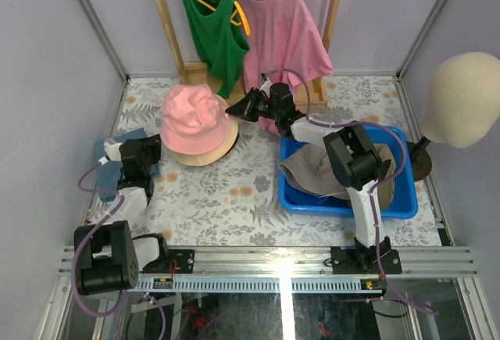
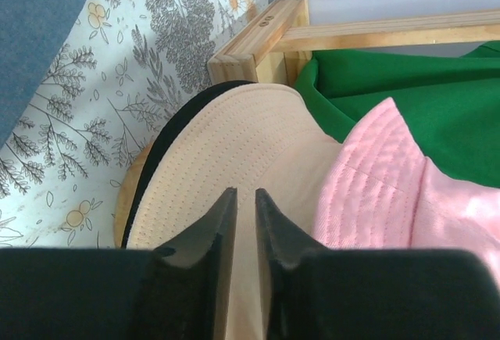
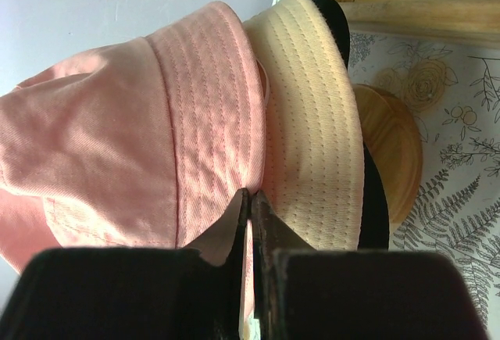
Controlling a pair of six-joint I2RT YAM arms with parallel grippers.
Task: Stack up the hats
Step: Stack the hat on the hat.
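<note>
— Floral-print table (image 1: 234, 199) between lilac walls, seen from above. At the far edge a wooden rack (image 1: 168, 27) carries a green shirt (image 1: 211, 27) and a pink shirt (image 1: 285, 31) on hangers. A cream mannequin head (image 1: 461, 94) stands far right.

— Where are the hats?

— One pile left of centre, just in front of the rack. On top is the pink bucket hat (image 1: 195, 113), and under it the beige hat (image 1: 215, 151), its brim showing along the near side. My wrist views add a black hat (image 2: 176, 117) beneath the beige, only its edge visible. At the bottom is a tan rounded piece (image 3: 394, 160); I can't tell what that is. The grey-taupe hat (image 1: 308, 174) lies apart in the blue bin (image 1: 351, 209), right of centre. Some blue fabric (image 1: 105, 152) sits by the left edge, partly under my left arm. I can't tell whether it's a cap.

— And the left side?

— My left gripper (image 2: 244, 195) is at the pile's left, over the beige brim. Its fingers are drawn almost together with a thin slit between them. The brim lies flat behind them, nothing pinched.

— Right?

— My right gripper (image 3: 250, 195) reaches from the bin side to the pile's right. Fingers are pressed fully together, tips against the pink brim where it meets the beige. Whether a fold is caught, I can't tell.
</note>
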